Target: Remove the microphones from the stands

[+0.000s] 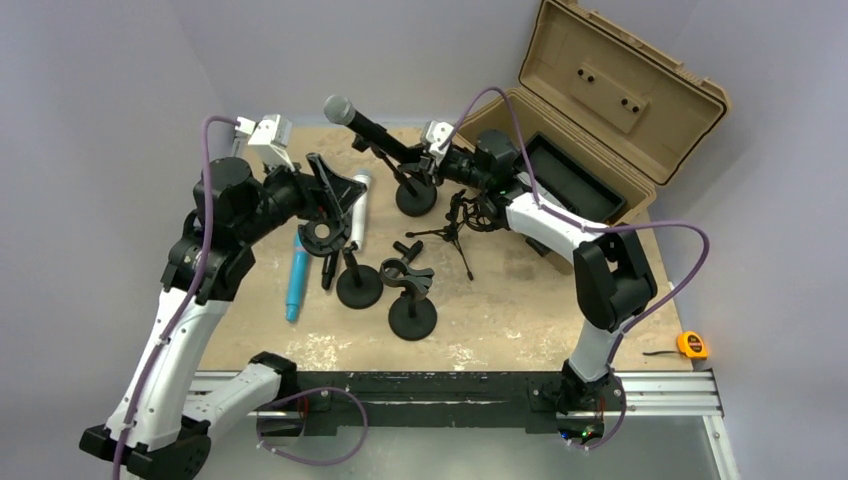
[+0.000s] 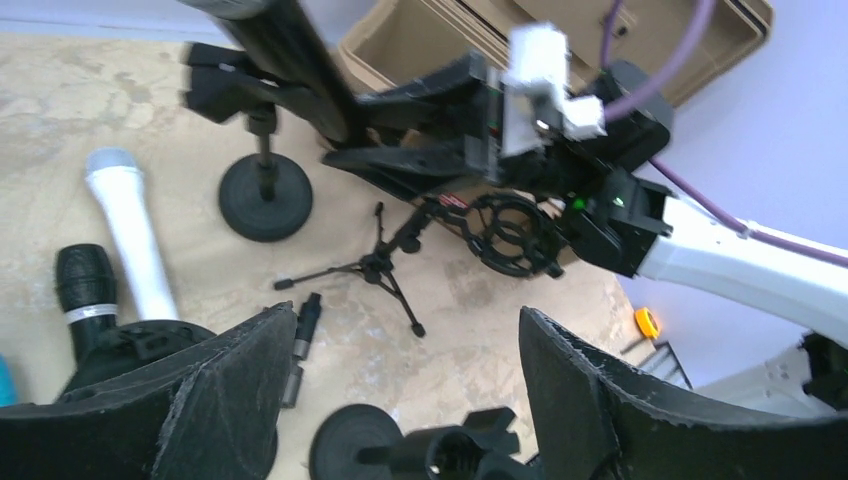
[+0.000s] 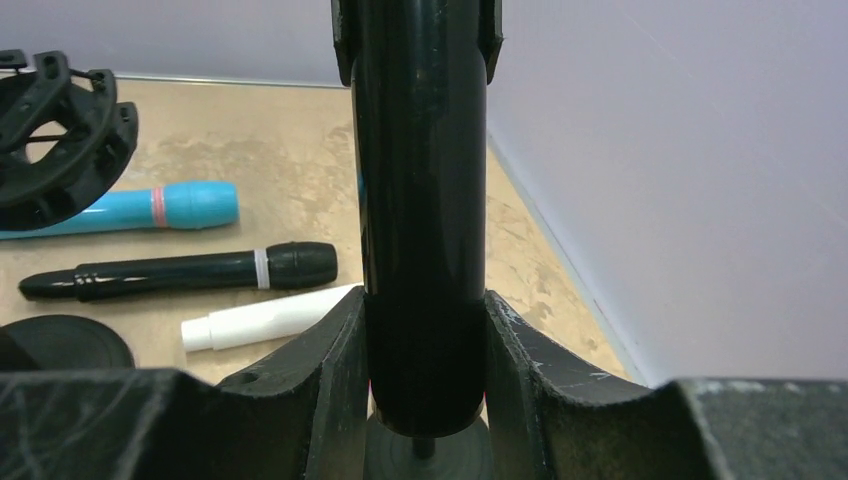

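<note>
A black microphone (image 1: 368,128) with a grey mesh head sits tilted in the clip of a round-based stand (image 1: 416,197) at the back of the table. My right gripper (image 1: 418,160) is shut on its lower end. In the right wrist view the black microphone (image 3: 425,180) fills the gap of the right gripper (image 3: 425,310), the stand's base (image 3: 430,455) just below. My left gripper (image 1: 338,200) hovers to the left, apart from it. In the left wrist view the left gripper (image 2: 405,312) is open and holds nothing; the microphone (image 2: 290,50) lies beyond it.
An open tan case (image 1: 600,120) stands at the back right. A small tripod with a shock mount (image 1: 455,225), two bare stands (image 1: 358,285) (image 1: 412,315), and white (image 1: 358,210) and blue (image 1: 297,280) microphones lie mid-table. A yellow tape measure (image 1: 692,345) lies far right.
</note>
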